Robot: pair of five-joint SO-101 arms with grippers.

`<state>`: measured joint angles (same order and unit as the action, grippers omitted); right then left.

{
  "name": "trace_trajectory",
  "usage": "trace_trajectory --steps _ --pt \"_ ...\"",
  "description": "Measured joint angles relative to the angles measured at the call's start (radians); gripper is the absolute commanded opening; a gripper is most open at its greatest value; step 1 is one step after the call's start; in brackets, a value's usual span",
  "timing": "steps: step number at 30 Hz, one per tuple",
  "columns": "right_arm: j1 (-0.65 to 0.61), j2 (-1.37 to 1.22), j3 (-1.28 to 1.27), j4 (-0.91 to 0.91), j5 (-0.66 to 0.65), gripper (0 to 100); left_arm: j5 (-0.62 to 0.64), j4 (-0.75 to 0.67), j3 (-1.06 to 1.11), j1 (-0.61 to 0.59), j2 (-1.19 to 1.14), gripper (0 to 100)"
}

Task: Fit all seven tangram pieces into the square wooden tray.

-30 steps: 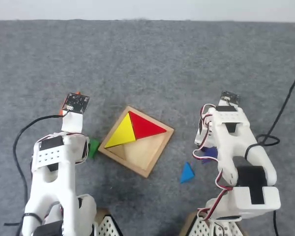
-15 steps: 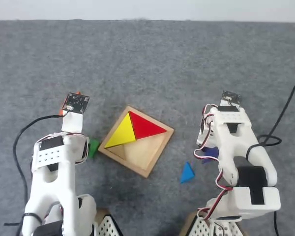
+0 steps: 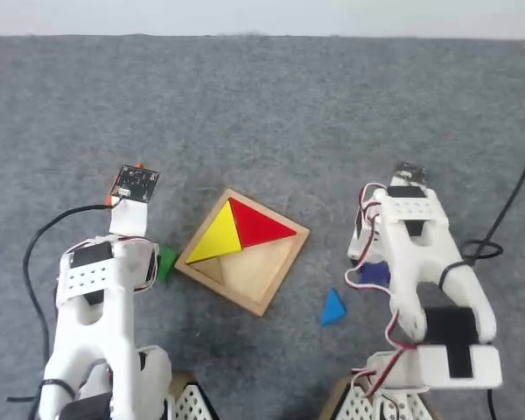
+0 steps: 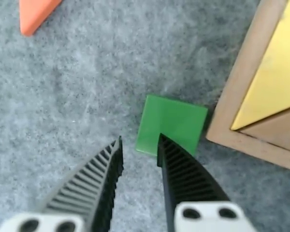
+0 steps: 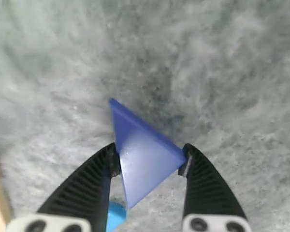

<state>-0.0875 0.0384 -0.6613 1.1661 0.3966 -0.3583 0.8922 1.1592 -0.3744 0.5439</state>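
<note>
right pincer (image 5: 150, 157) clamps blue triangle (image 5: 135, 135) | left pincer (image 4: 139, 140) slightly apart, empty (over green square (image 4: 174, 123)) | best: lift level, turn before tray (image 3: 249, 271)

The table (image 3: 271, 105) is covered with a rough grey cover. A square wooden tray (image 3: 255, 267) is set on it, turned cornerwise. A green square (image 4: 171, 124) is laid just beside the tray's left edge, and an orange piece (image 4: 36, 12) farther off. A light blue triangle (image 3: 333, 307) is laid near the tray's right side. A dark blue triangle (image 5: 145, 154) is seen beyond it — whether it rests on the table cannot be told.
</note>
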Motion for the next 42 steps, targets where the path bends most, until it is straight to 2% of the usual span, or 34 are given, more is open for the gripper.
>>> trace_trajectory --steps 4,8,15,24,30,37,42 --pt "-0.003 0.072 0.000 0.003 0.052 8.6 0.000 0.000 0.000 0.000 0.000 12" --pt "-0.069 0.107 0.000 0.003 0.132 8.6 0.000 0.000 0.000 0.000 0.000 12" --pt "-0.296 0.110 0.035 -0.008 0.275 8.8 0.000 0.000 0.000 0.000 0.000 12" --pt "-0.554 0.110 0.035 -0.198 0.439 9.0 0.000 0.000 0.000 0.000 0.000 12" --pt "-0.643 0.069 0.041 -0.296 0.531 9.1 0.000 0.000 0.000 0.000 0.000 12" --pt "-0.681 -0.063 0.152 -0.267 0.577 9.5 0.000 0.000 0.000 0.000 0.000 12" --pt "-0.717 -0.133 0.196 -0.242 0.577 22.9 0.000 0.000 0.000 0.000 0.000 12"
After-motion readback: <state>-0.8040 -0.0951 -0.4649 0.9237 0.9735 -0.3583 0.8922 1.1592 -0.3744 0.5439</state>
